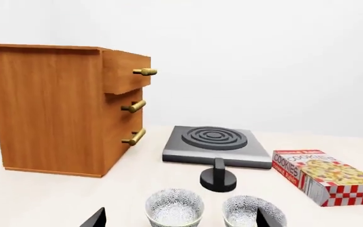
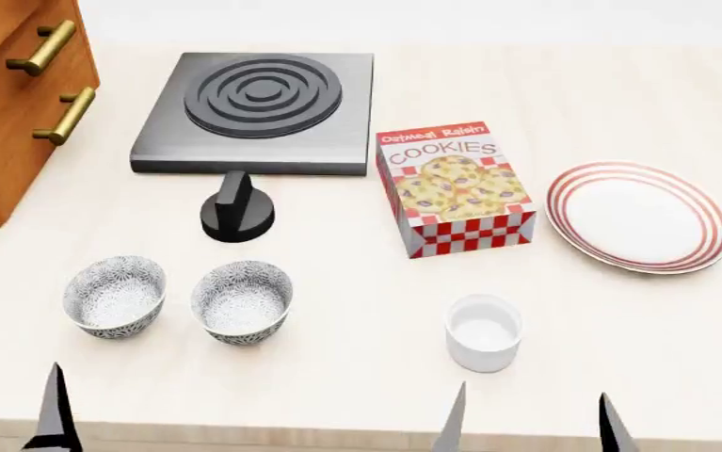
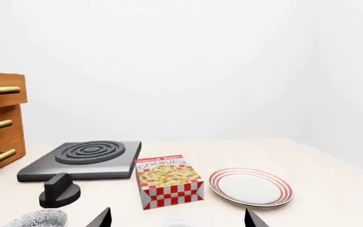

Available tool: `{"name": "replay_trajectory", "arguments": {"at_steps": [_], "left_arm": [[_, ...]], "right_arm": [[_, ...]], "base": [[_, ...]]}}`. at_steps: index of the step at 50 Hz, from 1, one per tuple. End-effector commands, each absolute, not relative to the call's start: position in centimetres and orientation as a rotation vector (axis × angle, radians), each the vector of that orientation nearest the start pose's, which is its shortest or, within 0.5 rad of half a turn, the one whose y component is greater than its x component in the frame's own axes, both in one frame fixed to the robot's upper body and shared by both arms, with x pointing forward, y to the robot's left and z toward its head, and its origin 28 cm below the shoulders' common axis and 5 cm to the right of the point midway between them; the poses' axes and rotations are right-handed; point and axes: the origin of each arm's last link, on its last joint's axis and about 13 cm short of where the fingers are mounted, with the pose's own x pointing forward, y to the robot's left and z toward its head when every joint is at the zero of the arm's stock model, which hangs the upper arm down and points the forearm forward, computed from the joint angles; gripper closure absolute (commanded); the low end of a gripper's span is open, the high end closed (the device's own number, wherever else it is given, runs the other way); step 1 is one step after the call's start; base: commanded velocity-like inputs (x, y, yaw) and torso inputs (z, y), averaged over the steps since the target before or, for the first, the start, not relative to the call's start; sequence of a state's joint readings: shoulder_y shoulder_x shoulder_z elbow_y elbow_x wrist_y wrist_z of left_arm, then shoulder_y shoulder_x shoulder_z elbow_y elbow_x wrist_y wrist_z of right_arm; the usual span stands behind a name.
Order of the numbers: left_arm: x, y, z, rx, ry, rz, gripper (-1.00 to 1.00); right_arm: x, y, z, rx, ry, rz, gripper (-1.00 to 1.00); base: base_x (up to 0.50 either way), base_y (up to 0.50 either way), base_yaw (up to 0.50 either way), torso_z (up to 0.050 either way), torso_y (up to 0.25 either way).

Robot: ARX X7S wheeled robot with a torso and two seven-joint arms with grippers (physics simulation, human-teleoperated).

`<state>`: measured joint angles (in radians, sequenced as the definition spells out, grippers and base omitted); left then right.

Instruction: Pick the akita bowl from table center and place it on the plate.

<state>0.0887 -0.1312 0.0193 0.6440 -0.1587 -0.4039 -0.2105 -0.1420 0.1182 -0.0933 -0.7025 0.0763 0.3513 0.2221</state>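
Observation:
Two look-alike patterned bowls stand near the table's front left. The akita bowl (image 2: 243,301) is the one nearer the middle, and its twin (image 2: 115,295) stands to its left. The white plate (image 2: 637,217) with red rings lies at the right, apart from both. My left gripper (image 1: 180,222) is open and empty, short of the bowls, with the twin (image 1: 175,206) showing between its fingers and the akita bowl (image 1: 252,211) partly behind one finger. My right gripper (image 2: 532,428) is open and empty at the front edge, short of a white ramekin (image 2: 483,331). The plate (image 3: 251,187) lies ahead of it.
A cookie box (image 2: 455,188) lies between the bowls and the plate. Behind the bowls are a black knob (image 2: 236,209) and a grey stove burner (image 2: 258,108). A wooden drawer cabinet (image 2: 9,104) stands at the far left.

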Motion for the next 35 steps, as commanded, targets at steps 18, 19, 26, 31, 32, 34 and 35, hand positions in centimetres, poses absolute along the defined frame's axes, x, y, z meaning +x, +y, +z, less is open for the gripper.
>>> {"name": "replay_trajectory", "arguments": {"at_steps": [18,19,26,31,32,34,35], "left_arm": [[15.8,21.4,14.7,-0.059,-0.296,0.093,-1.0],[15.8,21.4,14.8,-0.061,-0.297,0.092,-1.0],[15.5,21.6,15.3,-0.067,-0.304,0.097,-1.0],[15.5,21.6,15.2,-0.069,-0.3,0.093,-1.0],[15.5,21.5,15.5,-0.067,-0.301,0.095,-1.0],[15.5,21.5,15.4,-0.064,-0.3,0.1,-1.0],[15.5,21.5,15.4,-0.064,-0.299,0.102,-1.0]], "right_arm": [[14.5,-9.6,16.7,-0.041,-0.411,-0.121,-1.0],[14.5,-9.6,16.7,-0.04,-0.412,-0.12,-1.0],[14.5,-9.5,16.8,-0.036,-0.411,-0.114,-1.0],[14.4,-9.5,16.9,-0.034,-0.41,-0.116,-1.0],[14.4,-9.5,16.9,-0.034,-0.411,-0.116,-1.0],[14.4,-9.6,17.0,-0.035,-0.412,-0.117,-1.0],[14.4,-9.6,17.0,-0.036,-0.412,-0.118,-1.0]], "base": [[0.17,0.0,0.0,0.0,0.0],[0.5,0.0,0.0,0.0,0.0],[0.5,0.0,0.0,0.0,0.0],[0.5,0.0,0.0,0.0,0.0],[0.5,0.0,0.0,0.0,0.0],[0.5,0.0,0.0,0.0,0.0],[0.5,0.0,0.0,0.0,0.0]]}}
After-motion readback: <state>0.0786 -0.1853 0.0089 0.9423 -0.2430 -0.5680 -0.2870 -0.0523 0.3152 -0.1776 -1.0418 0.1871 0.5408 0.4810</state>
